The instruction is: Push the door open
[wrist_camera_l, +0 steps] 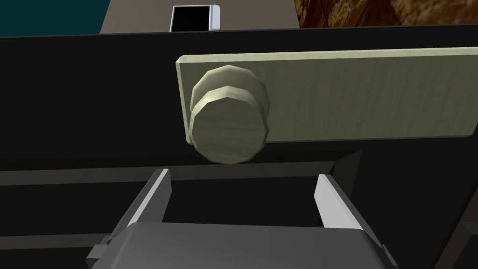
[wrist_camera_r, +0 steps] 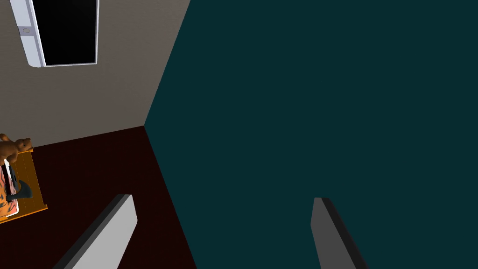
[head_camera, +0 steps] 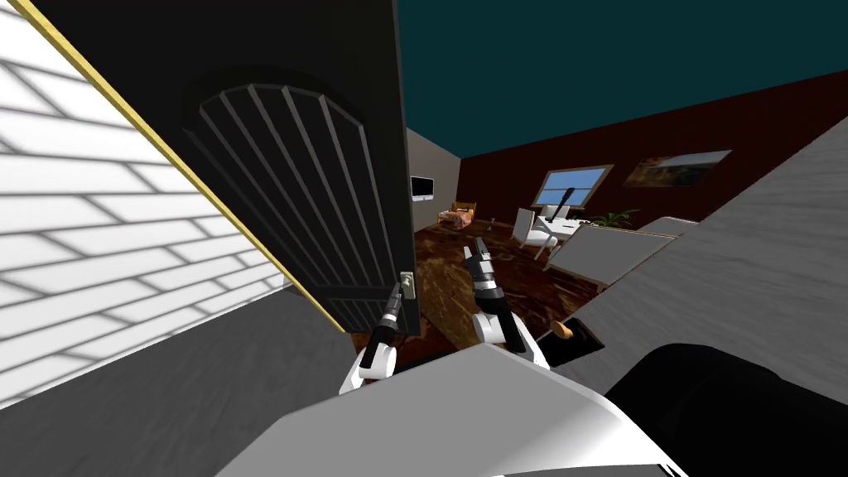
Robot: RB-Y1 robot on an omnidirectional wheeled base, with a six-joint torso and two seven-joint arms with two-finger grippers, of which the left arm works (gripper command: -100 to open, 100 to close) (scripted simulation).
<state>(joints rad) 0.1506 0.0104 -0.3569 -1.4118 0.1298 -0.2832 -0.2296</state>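
A black panelled door (head_camera: 290,182) stands partly swung, its free edge near the middle of the head view. A pale greenish knob (wrist_camera_l: 228,122) on a matching plate (wrist_camera_l: 354,93) sits at that edge, also small in the head view as the knob (head_camera: 407,283). My left gripper (head_camera: 397,300) is just below the knob, close against the door face. In the left wrist view my left gripper (wrist_camera_l: 242,191) is open with nothing between its fingers, the knob just beyond the tips. My right gripper (head_camera: 474,248) is raised in the doorway gap, and my right gripper (wrist_camera_r: 224,224) is open and empty.
A white brick wall (head_camera: 99,224) with a yellow frame strip (head_camera: 166,149) lies left of the door. A grey wall (head_camera: 745,265) runs on the right. Beyond the gap is a dark wood floor (head_camera: 464,273) with white chairs and a table (head_camera: 551,228).
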